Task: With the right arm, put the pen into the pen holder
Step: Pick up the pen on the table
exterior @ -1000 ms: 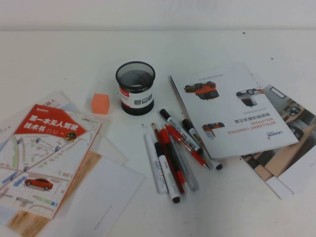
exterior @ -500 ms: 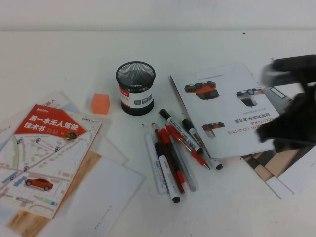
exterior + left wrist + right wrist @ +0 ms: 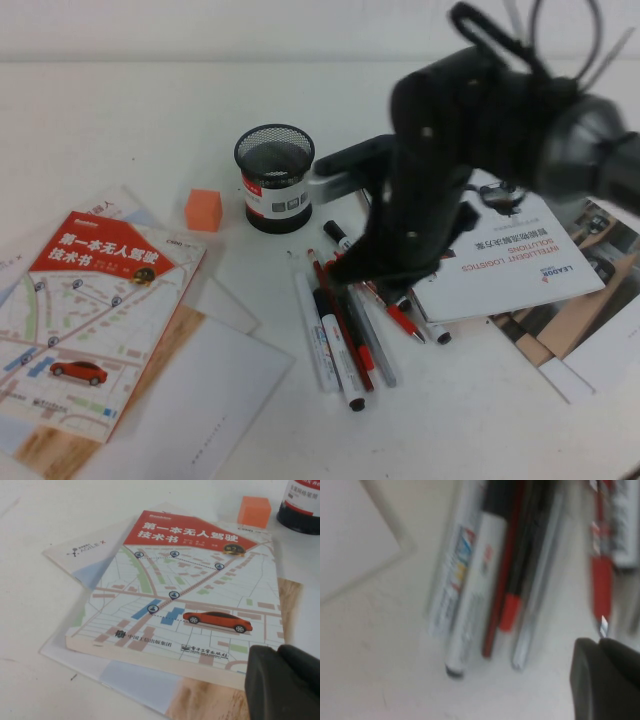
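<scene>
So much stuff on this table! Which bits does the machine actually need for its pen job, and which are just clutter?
Needed:
- the pen, slim and white, lying at the left edge of the pile
- the pen holder, black mesh cup
- the right gripper, low over the pile

Just lying about:
- black-capped white marker
- red pens
- orange cube
- map book
- brochure
- the left gripper, parked short of the book
</scene>
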Motion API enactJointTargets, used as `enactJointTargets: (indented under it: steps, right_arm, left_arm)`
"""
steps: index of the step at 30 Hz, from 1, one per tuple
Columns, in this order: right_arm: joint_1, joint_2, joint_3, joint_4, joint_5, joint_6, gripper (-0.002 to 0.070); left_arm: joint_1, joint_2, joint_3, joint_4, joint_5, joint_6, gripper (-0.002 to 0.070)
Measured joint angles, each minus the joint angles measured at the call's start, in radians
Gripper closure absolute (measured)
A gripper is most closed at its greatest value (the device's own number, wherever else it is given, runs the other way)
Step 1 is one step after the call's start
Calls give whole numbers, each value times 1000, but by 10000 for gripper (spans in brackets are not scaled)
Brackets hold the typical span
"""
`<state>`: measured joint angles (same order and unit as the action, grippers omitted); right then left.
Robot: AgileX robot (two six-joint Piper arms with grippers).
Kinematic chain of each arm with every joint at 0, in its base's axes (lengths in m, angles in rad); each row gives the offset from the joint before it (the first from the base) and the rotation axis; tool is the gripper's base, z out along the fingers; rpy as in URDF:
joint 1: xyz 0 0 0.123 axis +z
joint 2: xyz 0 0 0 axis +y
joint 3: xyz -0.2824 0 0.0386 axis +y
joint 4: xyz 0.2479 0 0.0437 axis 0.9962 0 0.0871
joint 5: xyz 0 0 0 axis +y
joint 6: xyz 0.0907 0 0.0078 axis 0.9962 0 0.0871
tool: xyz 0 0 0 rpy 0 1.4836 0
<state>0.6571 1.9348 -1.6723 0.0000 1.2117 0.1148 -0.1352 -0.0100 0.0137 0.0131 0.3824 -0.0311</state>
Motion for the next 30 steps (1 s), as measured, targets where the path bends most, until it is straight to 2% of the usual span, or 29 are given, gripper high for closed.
enactJointTargets:
  steps: [4, 8, 10, 19, 30]
  right_arm:
    - [24, 98, -104, 41, 4, -27, 603]
    - [57, 181, -182, 52, 8, -32, 447]
    - [71, 224, -222, 64, 10, -10, 402]
    - [87, 354, -364, 83, 13, 37, 380]
    - [87, 373, -385, 63, 19, 65, 379]
  left_arm:
    - [0, 0, 0, 0, 0, 0, 676]
    - [0, 0, 0, 0, 0, 0, 676]
    - [0, 0, 0, 0, 0, 0, 676]
    - [0, 0, 0, 0, 0, 0, 676]
    - [0, 0, 0, 0, 0, 0, 676]
